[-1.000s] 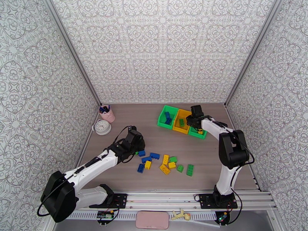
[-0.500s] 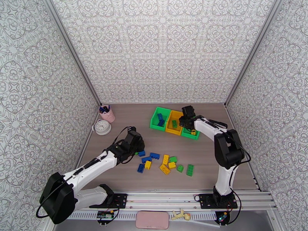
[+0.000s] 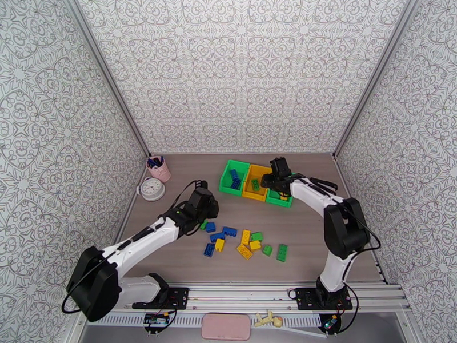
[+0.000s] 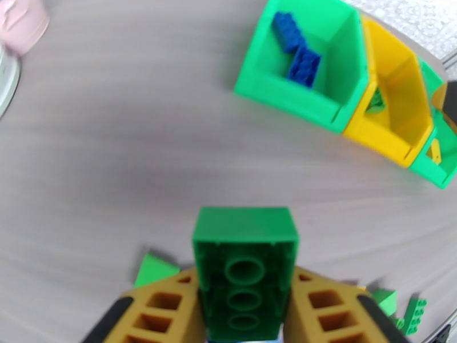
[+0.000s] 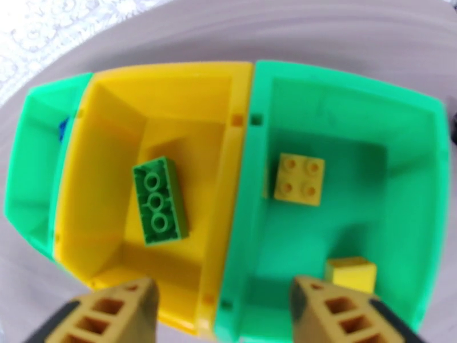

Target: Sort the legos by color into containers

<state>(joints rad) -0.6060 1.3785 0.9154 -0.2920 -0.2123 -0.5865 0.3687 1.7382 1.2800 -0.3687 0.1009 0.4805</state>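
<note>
Top camera: high, behind arm bases [image 3: 171,296], facing down onto worktop [image 3: 303,224]. Wrist cameras: close, facing down. All three share bins [image 3: 230,192].

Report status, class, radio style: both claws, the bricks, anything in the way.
Left claw shut on green brick. Right claw open over bins, may block the drop. Loose bricks on table.

Patterned grey-white walls [image 3: 240,70] enclose a wood-grain table [image 3: 171,252].

containers [image 5: 171,72] — green, yellow, green | legos [image 3: 245,236] — blue, green, yellow | walls [image 3: 228,70] grey floral-patterned
</note>
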